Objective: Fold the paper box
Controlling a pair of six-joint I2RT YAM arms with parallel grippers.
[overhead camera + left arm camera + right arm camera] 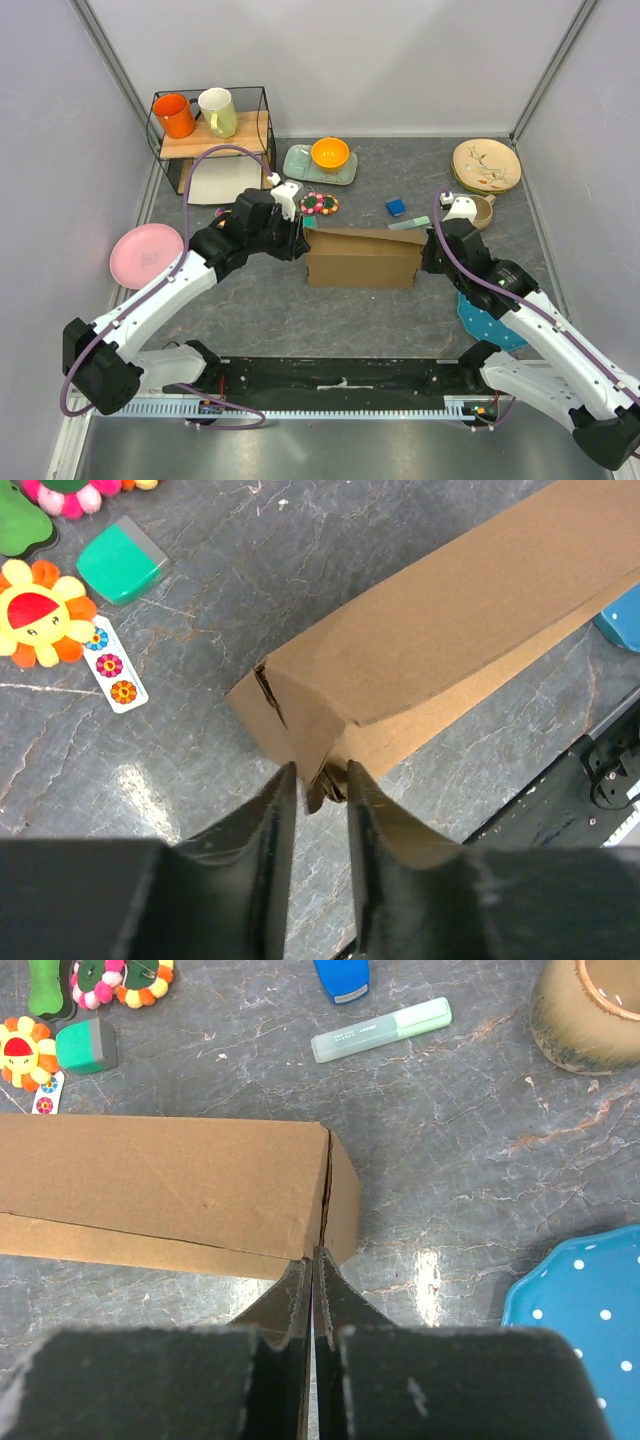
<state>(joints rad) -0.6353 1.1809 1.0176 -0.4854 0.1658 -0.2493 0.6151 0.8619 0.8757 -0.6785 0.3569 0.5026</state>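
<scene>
Folding looks nearly finished. Left hand (320,776), fingers slightly spread, straddles a corner flap of the large brown corrugated cardboard paper box (362,260) at mid-table. Right hand (313,1257), fingers pressed together, touches its opposite end. Only end flaps seem left to tuck.

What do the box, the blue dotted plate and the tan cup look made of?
Box: matte brown cardboard, creased folds, raw cut edges. Plate: smooth, dotted; glazed ceramic or plastic, unclear. Cup: likely stoneware, speckled rough-looking surface.
</scene>
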